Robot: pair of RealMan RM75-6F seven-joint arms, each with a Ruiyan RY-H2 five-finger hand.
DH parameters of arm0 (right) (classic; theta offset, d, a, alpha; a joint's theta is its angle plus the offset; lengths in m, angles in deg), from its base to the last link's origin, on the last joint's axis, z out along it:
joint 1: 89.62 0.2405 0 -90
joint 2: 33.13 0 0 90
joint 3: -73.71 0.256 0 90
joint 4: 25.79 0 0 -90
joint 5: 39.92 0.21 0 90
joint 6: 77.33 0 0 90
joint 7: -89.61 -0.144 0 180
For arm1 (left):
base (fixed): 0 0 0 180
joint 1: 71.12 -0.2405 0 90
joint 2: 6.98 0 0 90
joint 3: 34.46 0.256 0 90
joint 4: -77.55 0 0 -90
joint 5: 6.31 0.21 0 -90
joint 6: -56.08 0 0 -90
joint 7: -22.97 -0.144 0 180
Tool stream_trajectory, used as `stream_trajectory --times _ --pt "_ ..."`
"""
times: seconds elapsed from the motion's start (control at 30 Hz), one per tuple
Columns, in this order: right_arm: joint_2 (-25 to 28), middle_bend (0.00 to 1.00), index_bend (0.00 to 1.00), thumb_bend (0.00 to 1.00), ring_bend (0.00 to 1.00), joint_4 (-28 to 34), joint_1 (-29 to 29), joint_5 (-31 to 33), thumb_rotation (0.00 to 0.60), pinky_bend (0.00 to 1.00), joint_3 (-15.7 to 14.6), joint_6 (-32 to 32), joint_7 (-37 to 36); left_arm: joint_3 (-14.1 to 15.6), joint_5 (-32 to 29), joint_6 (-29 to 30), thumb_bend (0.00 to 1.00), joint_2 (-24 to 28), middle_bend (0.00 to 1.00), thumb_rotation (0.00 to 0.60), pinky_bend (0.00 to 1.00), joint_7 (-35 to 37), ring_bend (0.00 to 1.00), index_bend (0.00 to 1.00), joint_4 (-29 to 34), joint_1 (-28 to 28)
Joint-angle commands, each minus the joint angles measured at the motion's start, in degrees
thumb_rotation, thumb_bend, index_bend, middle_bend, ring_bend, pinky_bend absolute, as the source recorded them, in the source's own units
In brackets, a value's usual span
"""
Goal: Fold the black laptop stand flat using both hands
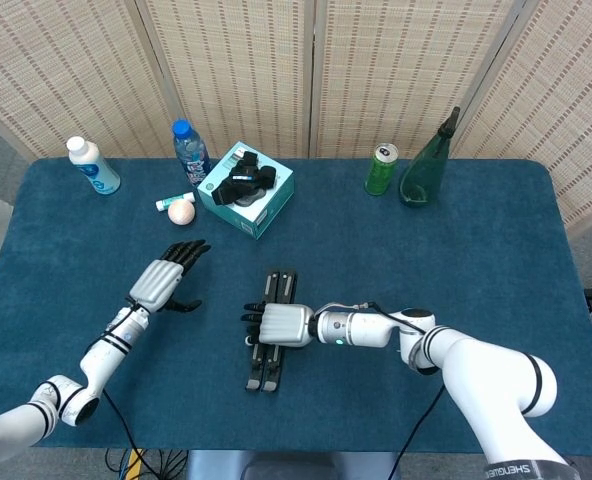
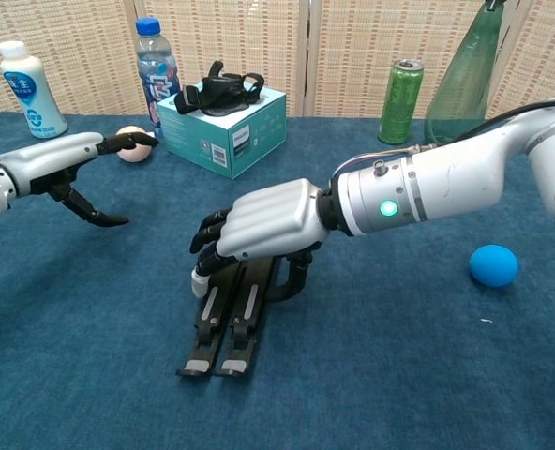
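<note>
Stand lies low on the table, its two rails side by side and touching or nearly so, parallel. Judged from this: the fold looks mostly done; rails are brought together and the stand sits flat on the cloth. What is left, as far as can be told, is a final press or check and letting go. The stand's middle is hidden under the palm, so full closure cannot be confirmed.

Right hand covers the middle of the stand, palm down, fingers curled over the rails and thumb hooked down on the right side of them: it grips the stand. The near ends of the rails stick out from under the hand toward the robot.

Left hand hovers left of the stand, well apart from it, fingers spread and holding nothing. The task asks for both hands; only the right is on the stand.
</note>
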Motion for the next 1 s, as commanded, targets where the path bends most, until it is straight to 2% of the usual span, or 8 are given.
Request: stream_trajectory --times 0.03,0.27,0.33,0.4,0.5,0.6,0.73,1.0 --pt "-0.22 0.49 0.27 0.34 0.1 -0.56 -0.4 0.02 0.6 0.0 0.1 -0.86 -0.08 0.0 0.05 0.05 0.19 -0.07 0.0 0.6 0.0 0.01 0.0 0.0 -0.01 0.01" --pt "-0.25 0.51 0.29 0.35 0.12 -1.05 -1.01 0.06 0.6 0.0 0.18 -2.07 0.01 -0.01 0.2 0.06 0.19 -0.21 0.0 0.6 0.0 -0.05 0.0 0.0 0.03 0.17" --pt "-0.07 0.48 0.29 0.35 0.12 -0.89 -1.02 0.04 0.6 0.0 0.11 -2.07 0.07 -0.04 0.23 0.11 0.19 -0.18 0.0 0.6 0.0 -0.09 0.0 0.0 0.13 0.19" --pt "0.33 0.38 0.23 0.35 0.1 -0.39 -1.0 0.3 0.6 0.0 0.25 -1.73 0.41 -0.07 0.26 0.21 0.19 -0.1 0.0 0.6 0.0 -0.2 0.0 0.0 0.26 0.2" --pt "1.33 0.18 0.04 0.33 0.01 1.18 -0.98 0.94 0.6 0.0 0.59 -0.63 1.9 -0.12 0.24 0.25 0.19 0.03 0.0 0.6 0.0 -0.36 0.0 0.0 0.48 0.21" --pt "2.62 0.01 0.0 0.24 0.0 3.6 -1.33 1.84 0.6 0.0 1.31 -0.14 4.08 -0.21 0.2 0.27 0.19 0.13 0.0 0.6 0.0 -0.54 0.0 0.0 0.64 0.27" --pt "4.41 0.0 0.0 0.11 0.0 7.13 -2.19 3.58 0.6 0.0 2.92 0.0 7.41 -0.36 0.26 0.37 0.19 0.31 0.0 0.6 0.0 -0.76 0.0 0.0 1.0 0.43" --pt "10.72 0.0 0.0 0.08 0.0 15.24 -5.77 8.67 0.6 0.0 7.02 -1.82 15.04 -0.93 0.04 1.06 0.19 1.61 0.0 0.6 0.0 -1.74 0.0 0.0 2.36 0.42"
